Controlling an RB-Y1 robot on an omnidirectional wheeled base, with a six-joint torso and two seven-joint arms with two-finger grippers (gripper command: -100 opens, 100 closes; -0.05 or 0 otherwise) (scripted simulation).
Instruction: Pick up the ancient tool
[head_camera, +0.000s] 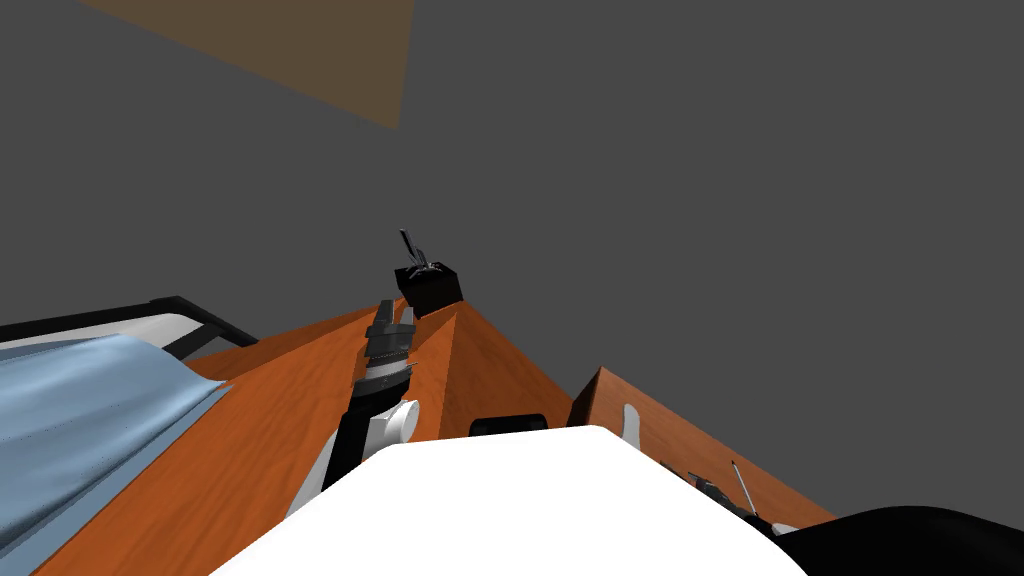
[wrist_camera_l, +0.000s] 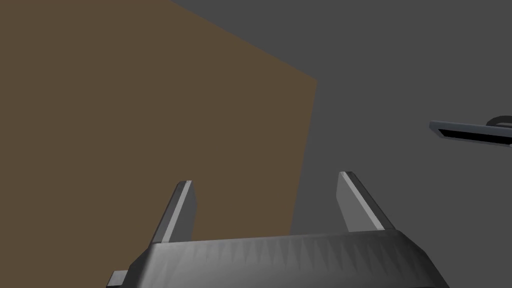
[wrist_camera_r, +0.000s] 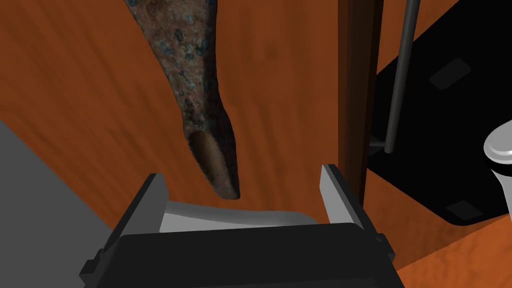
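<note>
The ancient tool (wrist_camera_r: 200, 85) is a long, tapering brown piece, corroded with blue-green specks. It lies on an orange wooden surface (wrist_camera_r: 85, 90), and its narrow end points in between the fingers of my right gripper (wrist_camera_r: 241, 172). That gripper is open, with its fingers standing apart on either side of the tip and touching nothing. In the head view my right gripper (head_camera: 730, 490) sits low at the right over the wooden furniture. My left gripper (head_camera: 415, 255) is raised short of the far corner of the wood. Seen close, my left gripper (wrist_camera_l: 266, 180) is open and empty.
A bed with a blue cover (head_camera: 80, 420) and a black frame (head_camera: 205, 322) stands at the left. Beside my right gripper are a dark upright wooden edge (wrist_camera_r: 357, 100), a thin grey rod (wrist_camera_r: 400, 75), a black area (wrist_camera_r: 440, 125) and a white rounded object (wrist_camera_r: 500, 150).
</note>
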